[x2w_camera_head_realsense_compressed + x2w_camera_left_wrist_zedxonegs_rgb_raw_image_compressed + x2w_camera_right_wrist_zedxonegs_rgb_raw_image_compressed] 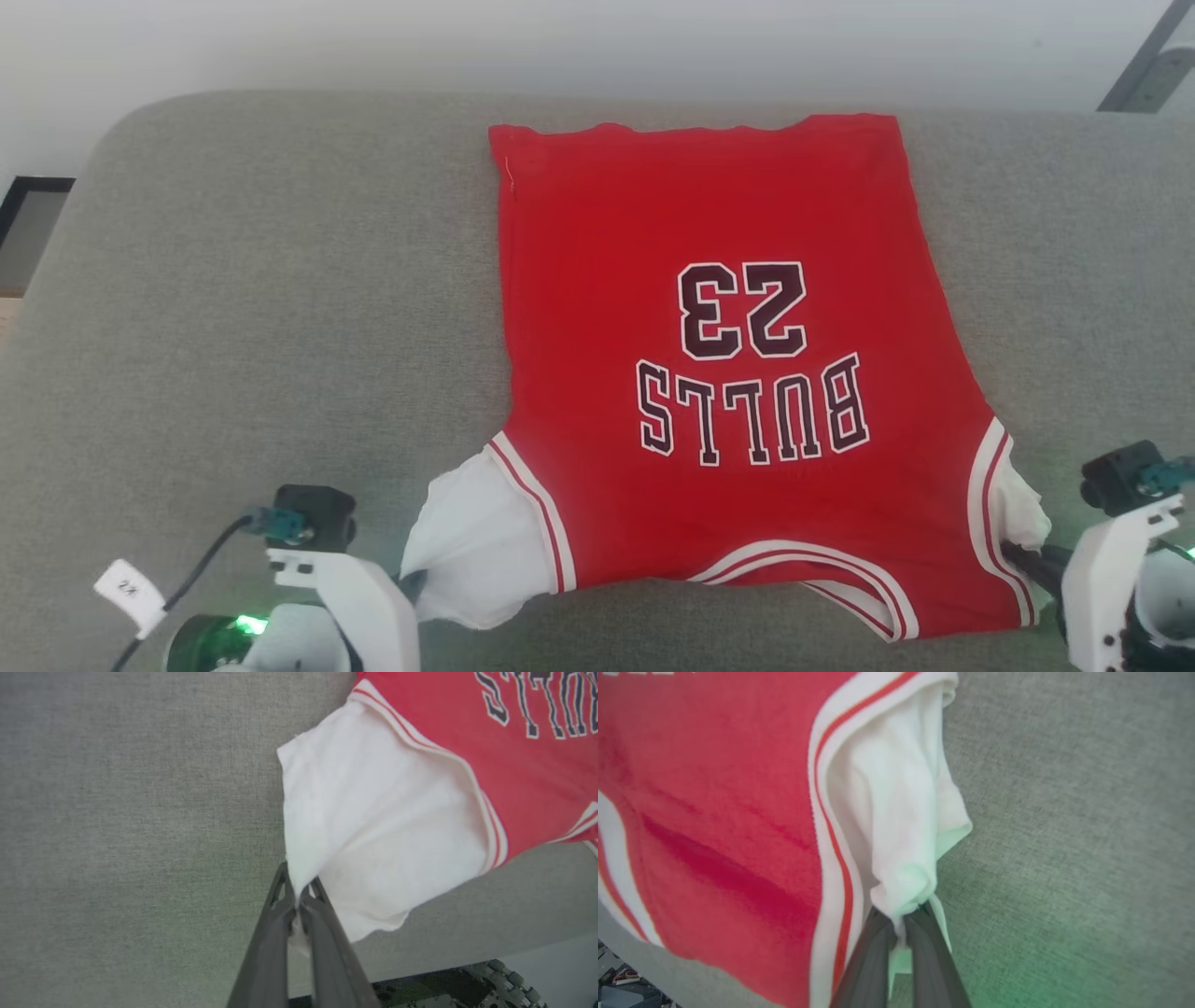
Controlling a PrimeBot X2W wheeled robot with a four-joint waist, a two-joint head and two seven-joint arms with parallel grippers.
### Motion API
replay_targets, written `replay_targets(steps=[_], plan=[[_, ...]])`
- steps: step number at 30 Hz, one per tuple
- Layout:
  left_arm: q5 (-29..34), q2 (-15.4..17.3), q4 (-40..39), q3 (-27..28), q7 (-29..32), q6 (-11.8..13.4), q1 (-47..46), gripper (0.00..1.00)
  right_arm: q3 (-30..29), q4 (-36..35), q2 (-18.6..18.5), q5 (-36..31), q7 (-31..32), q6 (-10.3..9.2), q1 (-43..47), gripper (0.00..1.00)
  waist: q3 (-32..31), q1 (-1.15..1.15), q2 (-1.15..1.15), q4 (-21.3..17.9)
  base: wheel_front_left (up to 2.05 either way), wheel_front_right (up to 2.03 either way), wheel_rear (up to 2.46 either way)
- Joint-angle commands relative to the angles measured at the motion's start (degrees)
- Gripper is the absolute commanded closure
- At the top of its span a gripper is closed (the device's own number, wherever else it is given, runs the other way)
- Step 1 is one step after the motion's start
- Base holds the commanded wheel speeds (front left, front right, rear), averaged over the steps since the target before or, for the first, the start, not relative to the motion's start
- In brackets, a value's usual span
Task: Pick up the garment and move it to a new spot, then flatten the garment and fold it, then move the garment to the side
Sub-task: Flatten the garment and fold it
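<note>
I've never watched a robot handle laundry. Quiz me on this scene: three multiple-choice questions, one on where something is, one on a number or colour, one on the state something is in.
1. Where does the red shirt lie?
A) on a grey cushioned surface
B) in a basket
C) on a wooden floor

2. Which number is printed on it?
A) 7
B) 23
C) 45

3. What is the left claw doing?
A) hanging open above the shirt
B) shut on a white sleeve
C) holding a cup

Answers:
1 A: grey fabric shows all around the shirt in the head view.
2 B: 23 reads upside down, beyond the word BULLS.
3 B: its two fingers pinch the sleeve's edge; the right claw pinches the other sleeve the same way.
</note>
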Motion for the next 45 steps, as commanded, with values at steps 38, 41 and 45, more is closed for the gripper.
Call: replay_targets(steps=[38, 41, 45], plan=[[5.87, -14.69, 5.30, -11.45, -6.28, -8.01, -16.43, 1.00, -18.30, 22.02, 5.87, -15.99, 5.27, -0.21, -44.54, 0.00, 17.97, 0.00, -0.01, 15.39, 0.00, 0.00, 0.00], [5.78, -16.21, 6.43, -12.22, -7.19, -8.82, -17.23, 1.00, -18.73, 27.84, 5.78, -16.87, 7.67, -0.22, -49.01, 0.00, 19.62, 0.00, -0.01, 17.13, 0.00, 0.00, 0.00], [5.91, -17.19, 7.69, -12.87, -8.03, -9.56, -17.89, 1.00, -18.73, 33.11, 5.72, -18.25, 10.50, -0.20, -52.78, 0.00, 21.11, 0.00, -0.01, 18.61, 0.00, 0.00, 0.00]])
